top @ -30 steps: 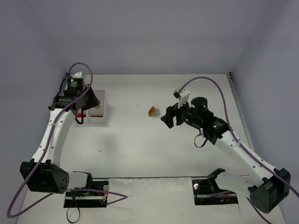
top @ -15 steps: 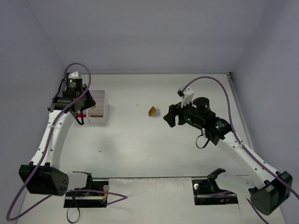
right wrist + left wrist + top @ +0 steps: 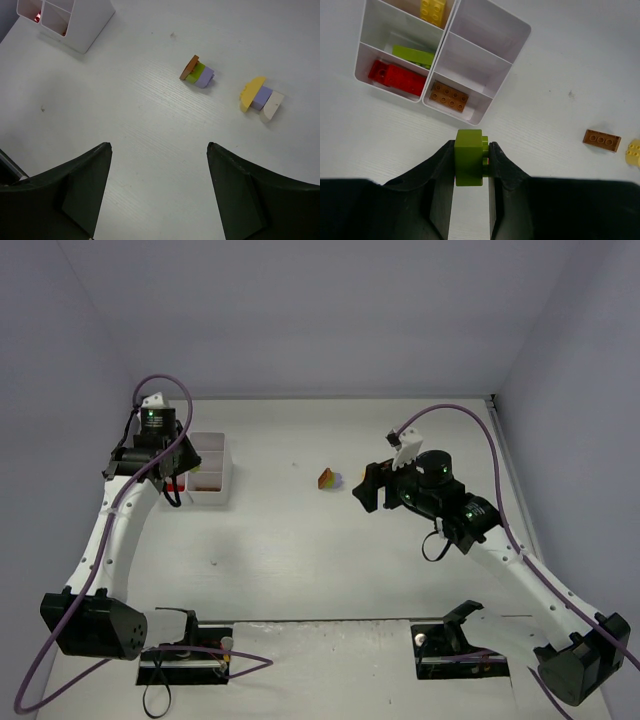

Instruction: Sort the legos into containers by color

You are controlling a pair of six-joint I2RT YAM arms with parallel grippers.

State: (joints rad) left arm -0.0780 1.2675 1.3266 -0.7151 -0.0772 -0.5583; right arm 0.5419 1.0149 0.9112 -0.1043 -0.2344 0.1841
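Left gripper (image 3: 471, 148) holds a lime green brick (image 3: 469, 165) near the white tray (image 3: 492, 62); right gripper (image 3: 157, 150) stands wide, holding nothing.
The left fingers (image 3: 444, 162) are narrow, pinching the brick on both sides above the table (image 3: 545, 100), just beside the tray's near edge. The tray sits at the far left of the table. Its compartments hold a yellow brick (image 3: 432, 10), a lime green piece (image 3: 414, 54), a red brick (image 3: 397, 77) and a brown brick (image 3: 449, 96), one colour per compartment. The right gripper hangs right of centre. Ahead of it lie a brown-orange, green and lilac cluster (image 3: 197, 74) and, near that, a yellow, lilac and whitish cluster (image 3: 261, 98), both well apart from the tray.
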